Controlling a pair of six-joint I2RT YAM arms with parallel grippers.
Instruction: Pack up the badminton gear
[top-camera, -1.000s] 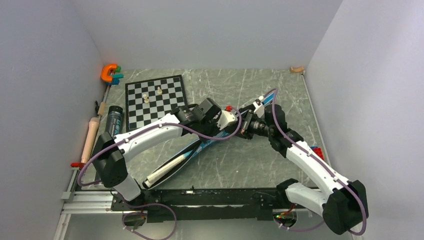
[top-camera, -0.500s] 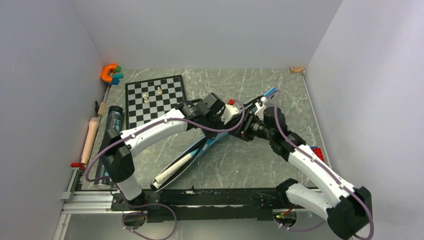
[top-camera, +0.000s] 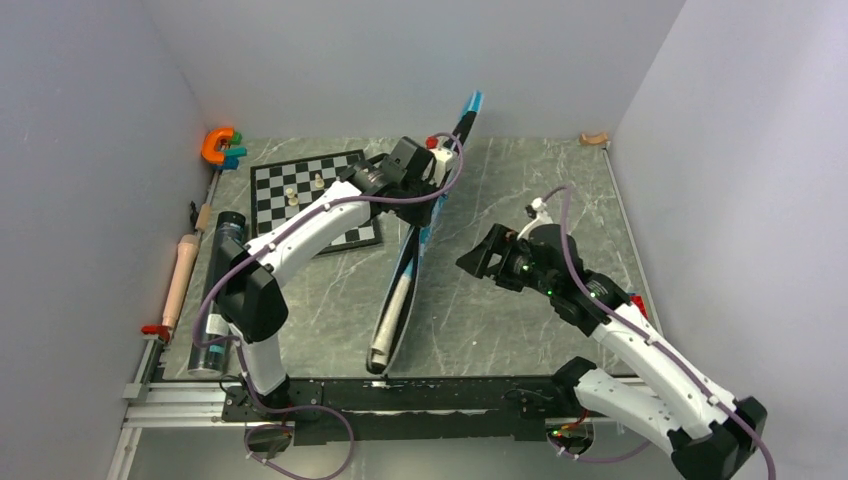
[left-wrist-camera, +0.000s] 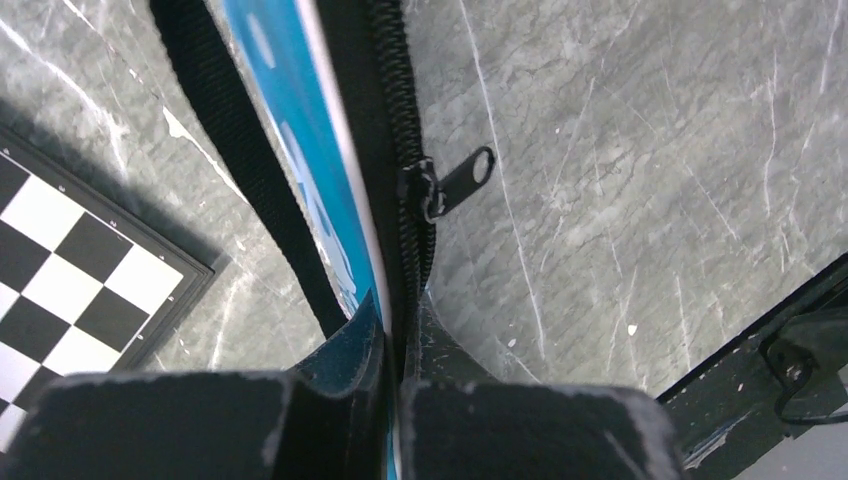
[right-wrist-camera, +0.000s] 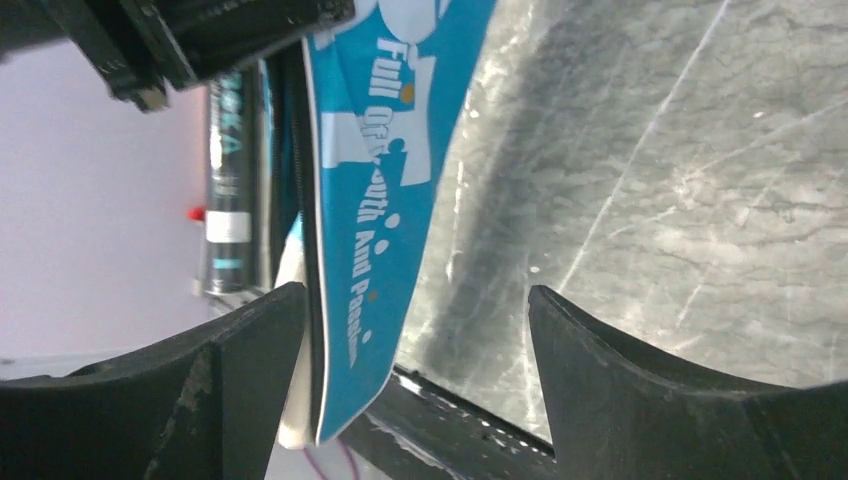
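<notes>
Over the middle of the grey marble-patterned table (top-camera: 520, 180) I see the long blue racket-shaped fabric bag (top-camera: 410, 255) standing steeply tilted. Its narrow end sits low by the black rail at the near edge, and its wide end is raised high in front of the back wall. A pale beige racket handle (top-camera: 392, 315) shows at the low end. My left gripper (left-wrist-camera: 397, 325) is clamped tight on the bag's black zippered edge. From the left wrist I see the metal zipper pull (left-wrist-camera: 455, 180) hanging just beyond the fingers, with a black strap (left-wrist-camera: 240, 170) running along the other side of the blue panel.

My right gripper (top-camera: 475, 262) hangs to the right of the bag with its jaws spread wide, holding nothing and apart from the bag. Its camera looks across at the white lettering on the blue panel.

At the left edge of the table lies the long black tube (top-camera: 218, 275). The black-and-white chessboard (top-camera: 300, 195) lies beneath my left arm, and the orange C-shaped clamp (top-camera: 217, 145) sits in the far left corner.
</notes>
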